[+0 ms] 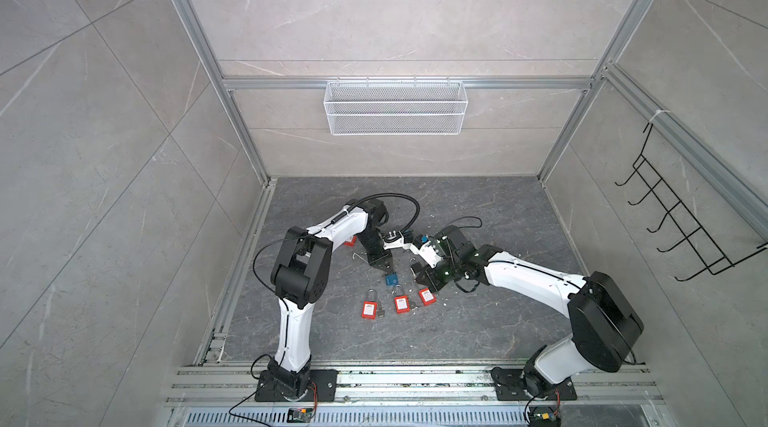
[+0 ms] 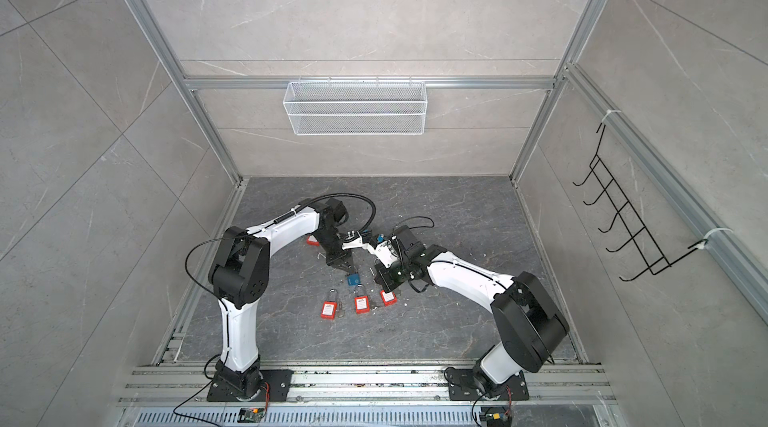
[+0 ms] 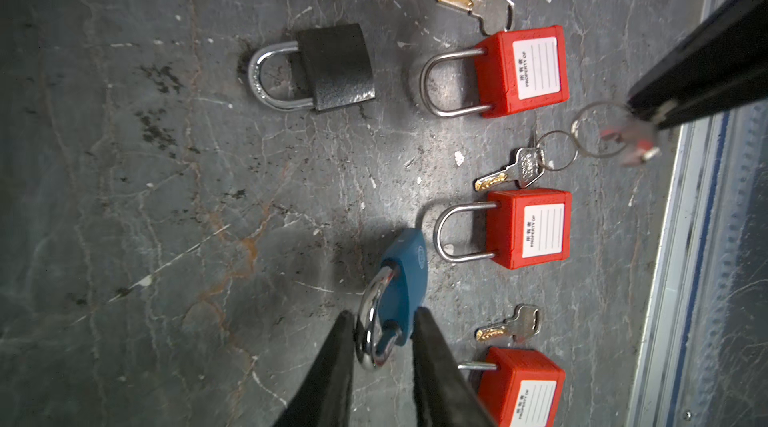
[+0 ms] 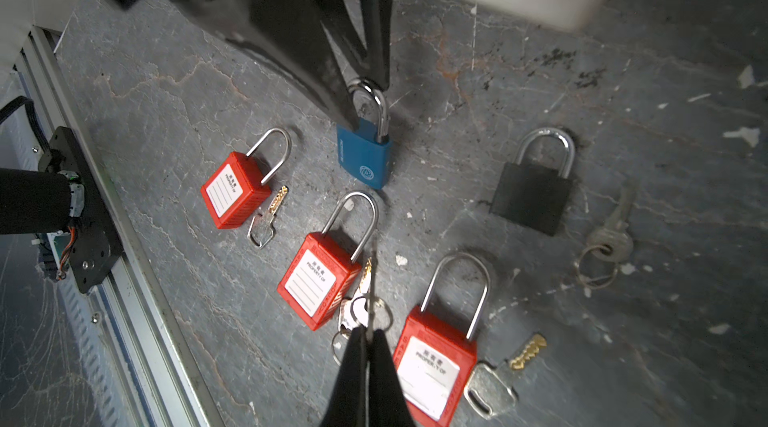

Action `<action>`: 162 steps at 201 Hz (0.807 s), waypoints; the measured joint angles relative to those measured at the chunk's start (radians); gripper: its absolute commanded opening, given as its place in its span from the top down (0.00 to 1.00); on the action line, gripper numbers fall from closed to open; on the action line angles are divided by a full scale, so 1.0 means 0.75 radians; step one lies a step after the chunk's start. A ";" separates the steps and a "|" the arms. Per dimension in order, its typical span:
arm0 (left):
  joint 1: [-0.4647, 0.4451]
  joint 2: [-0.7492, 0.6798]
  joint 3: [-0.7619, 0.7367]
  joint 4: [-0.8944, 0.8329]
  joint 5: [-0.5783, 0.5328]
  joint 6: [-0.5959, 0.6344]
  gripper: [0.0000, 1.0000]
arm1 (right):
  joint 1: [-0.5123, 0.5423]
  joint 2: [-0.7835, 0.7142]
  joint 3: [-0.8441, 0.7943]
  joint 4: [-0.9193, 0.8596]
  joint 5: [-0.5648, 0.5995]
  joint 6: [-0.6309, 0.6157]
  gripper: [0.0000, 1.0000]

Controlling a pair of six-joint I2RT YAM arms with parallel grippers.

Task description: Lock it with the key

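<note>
Item: blue padlock [image 1: 391, 279], near the middle of the floor [image 3: 166, 196]. It appears tilted up at the shackle end rather than lying flat, and whether the shackle is seated in the body cannot be told. Left gripper [image 3: 383, 313]: at about 11 o'clock of the blue padlock in both top views, jaws apart and straddling the shackle loosely, with no firm hold evident. Right gripper [image 4: 368, 333]: at about 3 o'clock of the blue padlock, fingers pressed together on a key [image 3: 627, 142]. Linked rings [image 3: 598, 130] run from it to a second key [image 3: 511, 171], which lies on the floor beside the middle red padlock [image 3: 528, 229]. Also present: the red padlocks in a row of three, spanning 4 to 7 o'clock of the blue one, each with a key alongside; a black padlock [image 3: 336, 67] with its own ringed key. Handling note, as judgement: the step in hand is bringing padlock and key together. The left jaws should close squarely on the shackle or body before anything pushes on it, since a propped padlock will likely topple or skate. The keyhole probably sits in the end opposite the shackle, toward the red row, so the key should approach from about 5 o'clock, blade in line with the body. The trailing second key may drag and tug, so it should be lifted clear first.
</note>
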 measured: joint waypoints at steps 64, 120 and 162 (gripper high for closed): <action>0.121 -0.097 -0.067 0.250 0.008 -0.172 0.29 | 0.000 0.180 0.151 -0.058 -0.028 0.068 1.00; 0.201 -0.645 -0.542 0.734 -0.101 -0.578 0.30 | 0.000 0.413 0.389 -0.184 -0.033 0.082 1.00; 0.190 -0.982 -0.886 0.920 -0.192 -0.875 0.30 | 0.000 0.548 0.481 -0.257 -0.021 0.082 1.00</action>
